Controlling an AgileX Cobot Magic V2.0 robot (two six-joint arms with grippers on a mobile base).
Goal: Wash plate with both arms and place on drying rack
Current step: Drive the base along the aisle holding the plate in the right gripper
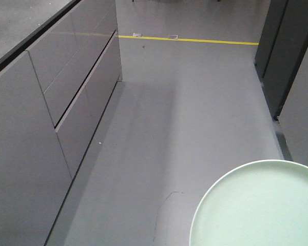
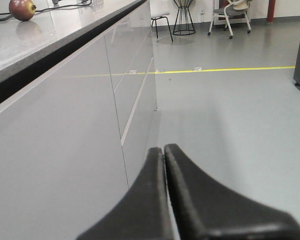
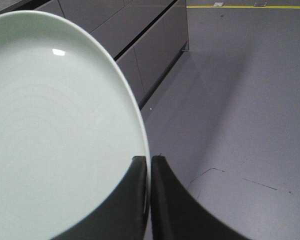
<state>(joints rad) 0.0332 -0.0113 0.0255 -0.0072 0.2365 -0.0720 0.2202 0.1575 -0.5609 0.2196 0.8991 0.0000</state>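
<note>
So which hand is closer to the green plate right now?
Right. The right hand is shut on the rim of the plate. The left hand is shut on nothing, beside the grey cabinets, with no plate in its view.

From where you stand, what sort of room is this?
Probably a kitchen mock-up in a lab or workshop: a long grey counter with drawer fronts, a mint-green plate, and a yellow tape line across the bare floor.
</note>
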